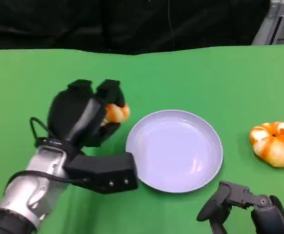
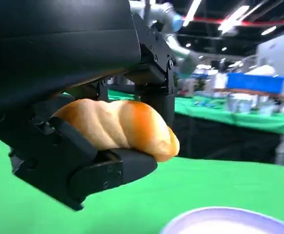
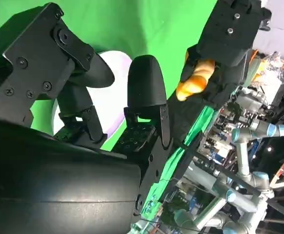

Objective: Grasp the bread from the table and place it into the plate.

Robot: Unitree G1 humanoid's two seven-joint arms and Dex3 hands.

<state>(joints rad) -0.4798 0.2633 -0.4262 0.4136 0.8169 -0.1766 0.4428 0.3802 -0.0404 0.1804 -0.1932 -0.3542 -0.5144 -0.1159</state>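
While gripped in the left hand (image 1: pixel 86 119) (fingers wrapped round it), one bread (image 1: pixel 115 113) beside one plate (image 1: pixel 174 150); right hand (image 1: pixel 244 207) nearly closed, empty.

head view: high, looking down on green tabletop (image 1: pixel 191 73) | left wrist view: low, close behind left hand (image 2: pixel 73 146) | right wrist view: tilted, close | shared: plate (image 1: pixel 173 148), bread (image 2: pixel 117 124)

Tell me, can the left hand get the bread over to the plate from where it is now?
Probably yes. The left hand holds the bread just beside the plate, which looks bare, and nothing lies between them. The pumpkin sits on the far side.
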